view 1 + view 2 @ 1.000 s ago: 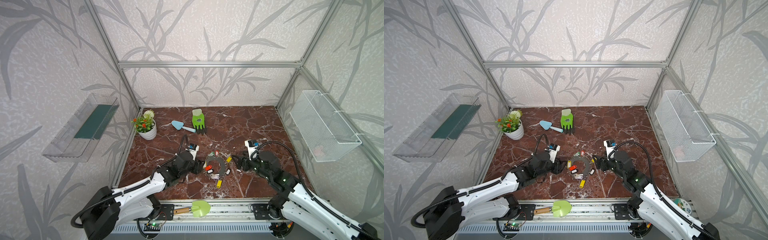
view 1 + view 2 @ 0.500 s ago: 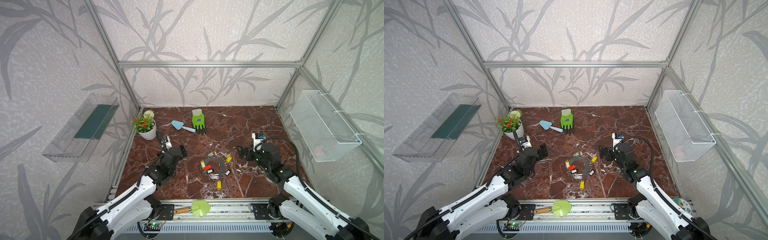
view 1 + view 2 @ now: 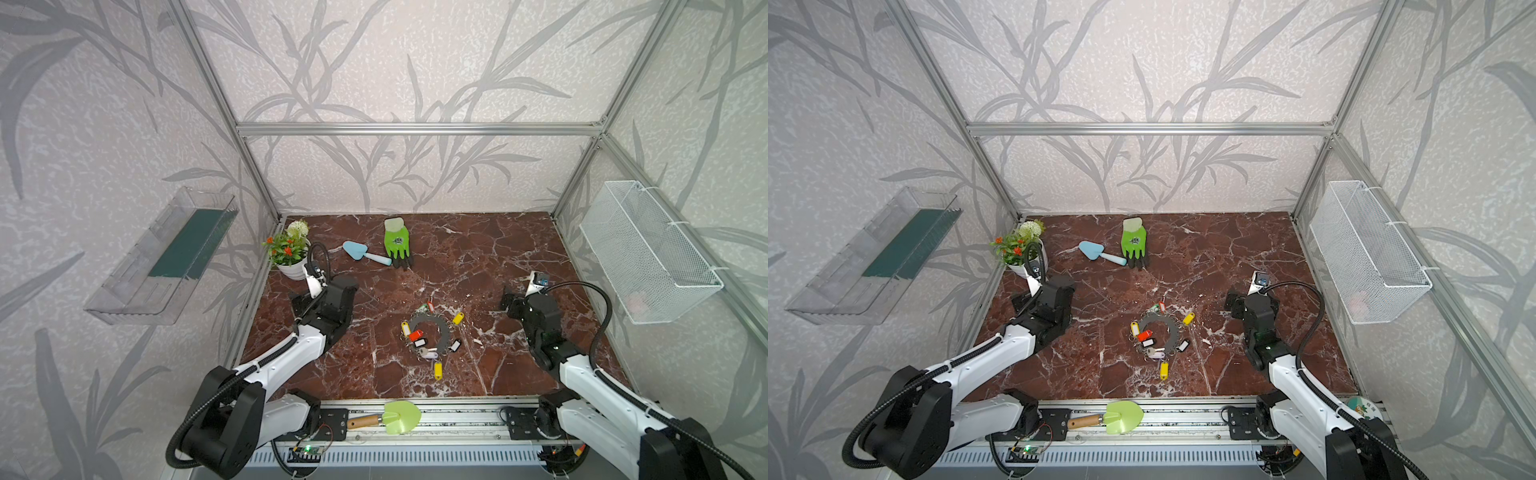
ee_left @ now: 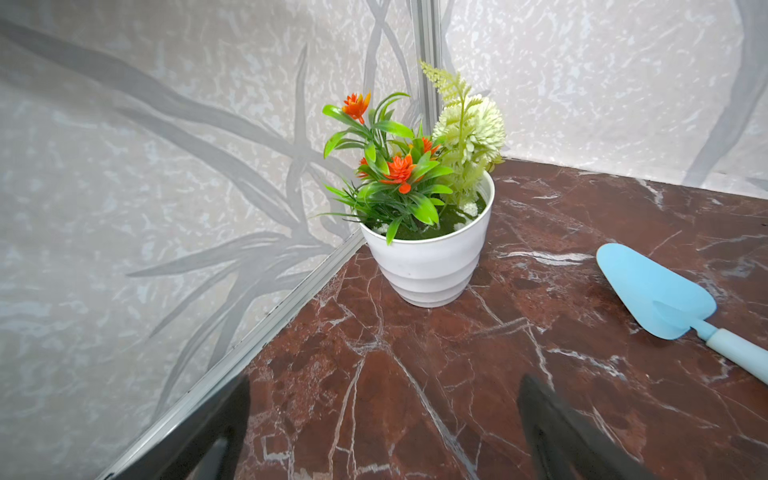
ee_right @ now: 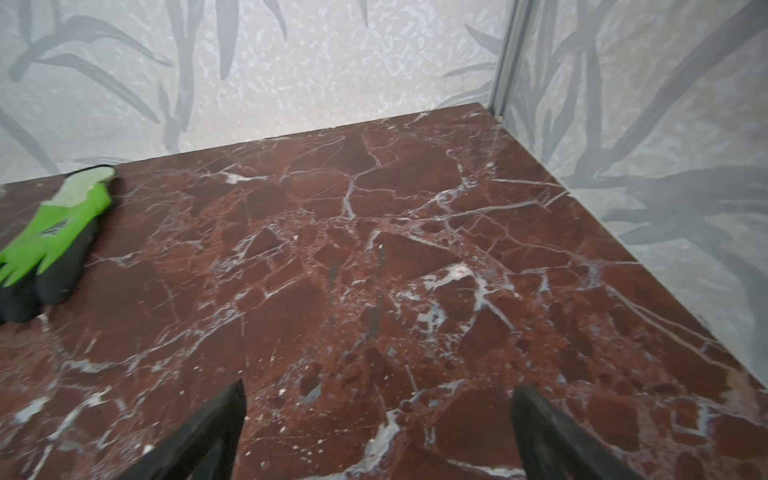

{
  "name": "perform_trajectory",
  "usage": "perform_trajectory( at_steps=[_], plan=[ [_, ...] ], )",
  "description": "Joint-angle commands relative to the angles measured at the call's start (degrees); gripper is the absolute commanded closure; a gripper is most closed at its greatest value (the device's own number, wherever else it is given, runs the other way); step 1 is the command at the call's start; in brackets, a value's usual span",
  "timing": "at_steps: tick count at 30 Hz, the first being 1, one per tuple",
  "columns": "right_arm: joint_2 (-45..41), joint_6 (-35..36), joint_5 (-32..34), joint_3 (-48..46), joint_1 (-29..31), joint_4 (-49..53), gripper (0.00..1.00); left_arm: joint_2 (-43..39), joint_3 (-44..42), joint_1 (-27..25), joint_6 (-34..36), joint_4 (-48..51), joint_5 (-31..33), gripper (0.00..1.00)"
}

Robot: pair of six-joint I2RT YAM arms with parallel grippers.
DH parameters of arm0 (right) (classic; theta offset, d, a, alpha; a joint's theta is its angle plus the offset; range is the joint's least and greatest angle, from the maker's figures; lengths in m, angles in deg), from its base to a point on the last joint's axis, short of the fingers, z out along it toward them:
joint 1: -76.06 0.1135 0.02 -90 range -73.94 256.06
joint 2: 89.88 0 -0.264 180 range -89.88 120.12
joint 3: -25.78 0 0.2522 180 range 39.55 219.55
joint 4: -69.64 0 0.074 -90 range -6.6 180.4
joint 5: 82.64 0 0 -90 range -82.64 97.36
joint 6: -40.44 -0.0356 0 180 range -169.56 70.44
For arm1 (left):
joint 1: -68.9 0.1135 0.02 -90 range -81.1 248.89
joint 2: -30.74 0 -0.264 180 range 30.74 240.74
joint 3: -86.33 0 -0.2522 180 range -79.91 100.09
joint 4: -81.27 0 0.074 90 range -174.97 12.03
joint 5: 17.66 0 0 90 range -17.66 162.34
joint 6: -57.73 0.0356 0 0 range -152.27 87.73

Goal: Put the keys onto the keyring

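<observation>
We have drawn both arms back from the middle. Our left claw (image 4: 385,399) and right claw (image 5: 380,395) gape wide, empty. The keyring (image 3: 419,321), its keys (image 3: 415,335) attached, lies between them, well apart; the task looks finished

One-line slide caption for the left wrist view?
Open left gripper faces the potted flowers in the corner; blue trowel lies nearby.

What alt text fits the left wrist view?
A white pot of orange and pale flowers stands in the corner of a red marble table. A blue trowel lies nearby; the left hand is open and empty.
</observation>
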Motion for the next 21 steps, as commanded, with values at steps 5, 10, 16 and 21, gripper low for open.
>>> perform_trajectory(
  at_steps=[5, 10, 16, 21],
  plan=[
    [11.8, 7.59, 7.18, -2.1, -0.55, -16.64, 0.01, 10.86, -8.03, 7.21, 18.59, -31.94, -20.45, 0.01],
    [19.7, 12.67, 6.17, -1.36, -1.44, -28.43, 0.01, 15.49, -8.16, 11.55, 18.99, -37.0, -28.53, 0.01],
    [28.73, 15.33, -1.65, 4.97, -3.03, -26.66, 0.01, 19.93, -7.97, 17.25, 13.21, -40.15, -32.71, 0.01],
    [34.99, 16.07, -5.02, 1.89, -4.07, -39.03, 0.01, 18.51, -6.51, 18.1, 12.12, -34.2, -34.06, 0.01]
  ],
)
